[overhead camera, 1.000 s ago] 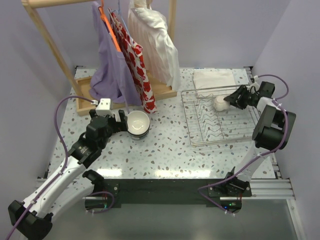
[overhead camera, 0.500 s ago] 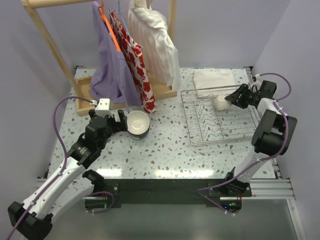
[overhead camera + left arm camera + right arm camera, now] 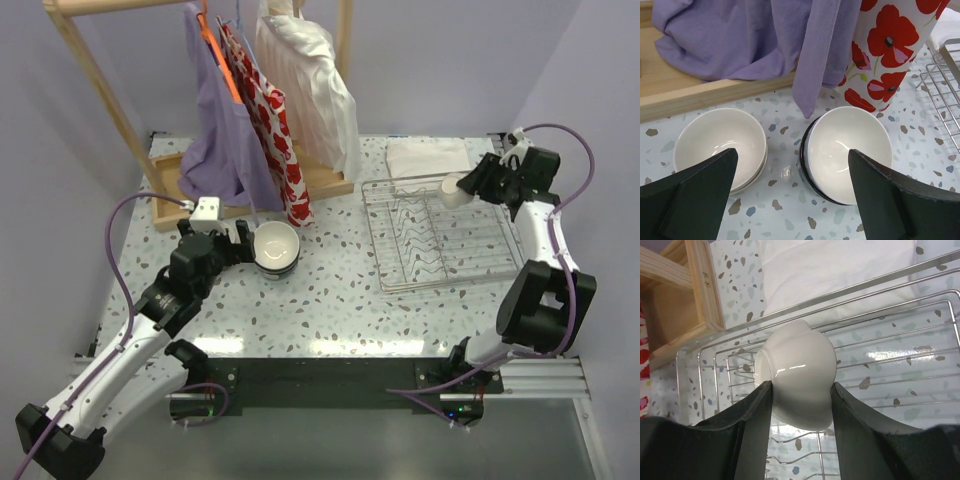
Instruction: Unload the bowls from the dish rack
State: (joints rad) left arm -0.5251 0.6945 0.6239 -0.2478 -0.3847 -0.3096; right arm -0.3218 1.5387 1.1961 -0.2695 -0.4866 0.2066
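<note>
Right claw (image 3: 800,392) is clamped on a white bowl (image 3: 797,365), one finger on each side of its body. The bowl is tipped on its side over the far rail of the dish rack (image 3: 450,250); can't tell if it touches the wire. Left claw (image 3: 792,160) is wide open, well above the bench (image 3: 320,300), facing two stacks side by side: cream stack (image 3: 720,142) on the left, dark-walled stack (image 3: 847,147) with white inside on the right, both just in front of the hanging purple cloth (image 3: 755,35).

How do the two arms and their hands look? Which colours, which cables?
The left arm and right arm have white links and black joints, with a purple cable looping along each. The left hand and right hand each have two broad matte black fingers.
</note>
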